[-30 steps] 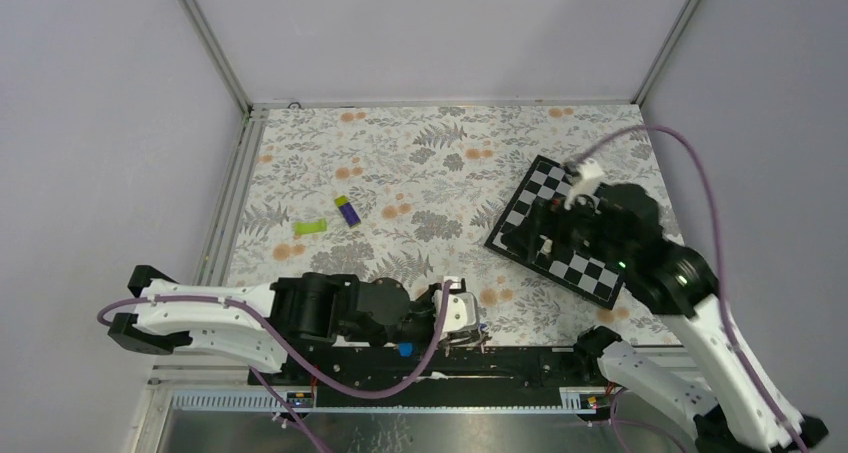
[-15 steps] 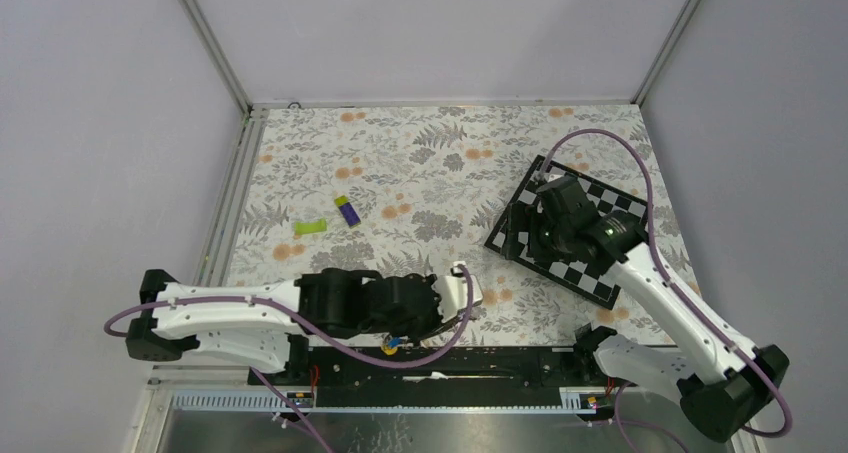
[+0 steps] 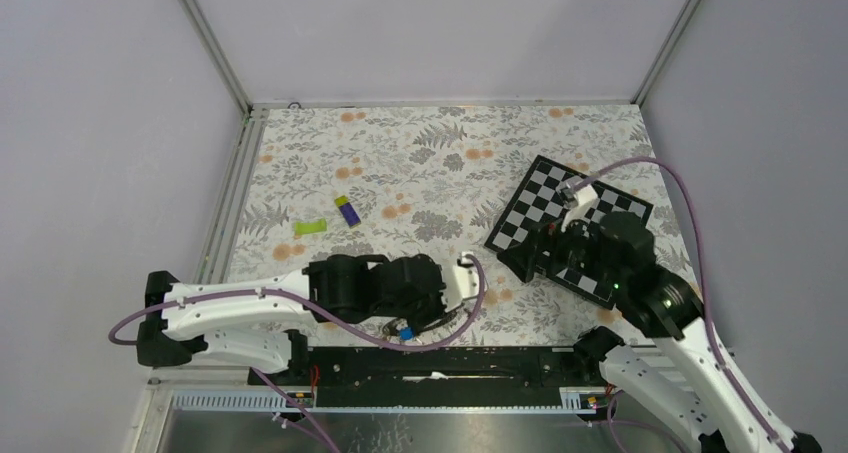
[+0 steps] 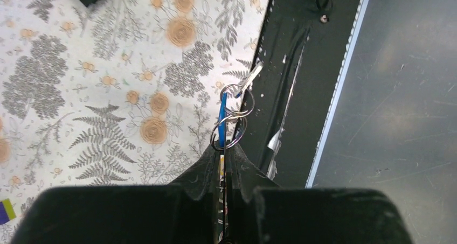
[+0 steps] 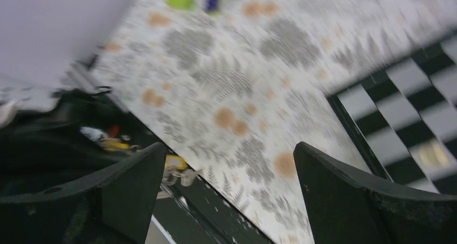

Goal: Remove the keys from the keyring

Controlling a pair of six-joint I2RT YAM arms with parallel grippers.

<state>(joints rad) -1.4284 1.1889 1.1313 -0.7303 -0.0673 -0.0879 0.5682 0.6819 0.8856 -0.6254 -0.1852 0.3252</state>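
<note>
Your left fingers point(image 4: 205, 168) are pinched tight on the keys point(image 4: 222, 123), and the bunch juts out beyond them with its keyring point(image 4: 233, 114) right at the near edge of the desk point(image 3: 430, 163), about midway along. Your right fingers point(image 5: 345, 201) are spread wide by the chessboard. That's light, stiff, slick metal, likely to swing and twist, so I'd pinch one key flat across its head, close to the ring.

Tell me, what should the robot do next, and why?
Probably bring the open right gripper across to the left gripper, which is shut on the keys with their rings sticking out. The right one is empty, off by the chessboard.
</note>
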